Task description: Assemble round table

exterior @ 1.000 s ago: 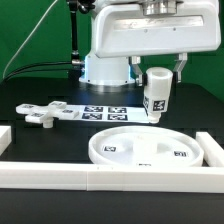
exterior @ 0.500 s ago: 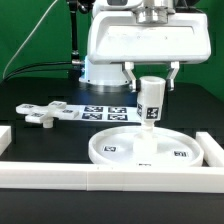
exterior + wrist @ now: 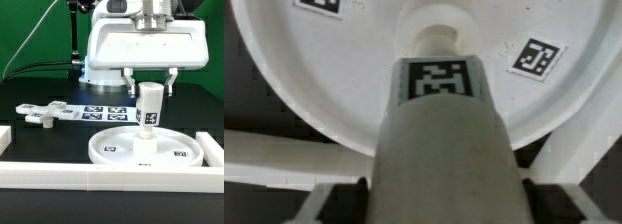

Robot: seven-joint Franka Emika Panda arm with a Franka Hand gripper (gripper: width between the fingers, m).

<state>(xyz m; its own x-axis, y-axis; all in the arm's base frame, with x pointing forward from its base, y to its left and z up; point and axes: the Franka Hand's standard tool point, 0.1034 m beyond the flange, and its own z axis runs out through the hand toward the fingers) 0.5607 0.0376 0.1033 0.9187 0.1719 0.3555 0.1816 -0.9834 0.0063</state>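
1. Between the fingers of the two-finger gripper (image 3: 150, 88), the short white plastic cylindrical post (image 3: 150, 106) is clamped upright.
2. Straight below, along the post's vertical long axis, the centre of the large round rimmed white disc (image 3: 104, 152) is found.

Centre of disc: the short white cylindrical post (image 3: 150, 105), clamped upright by the gripper (image 3: 150, 84), blocks the middle of the large white round rimmed disc (image 3: 168, 140).
Disc floor: marker tags on either side of the post, ringed by a raised lip.
Overhead: the arm's wide white housing (image 3: 140, 45) hangs over the disc's rear half.
Front: a long white straight border rail (image 3: 80, 178) lies just beside the disc.
Exterior view's right: a second white rail (image 3: 212, 148) leaves only a narrow gap.
Exterior view's left: open black table (image 3: 40, 145) between the disc and the white four-armed cross piece (image 3: 42, 114).
Behind: the marker board (image 3: 105, 112) lies flat; the white robot base (image 3: 105, 68) blocks beyond it.
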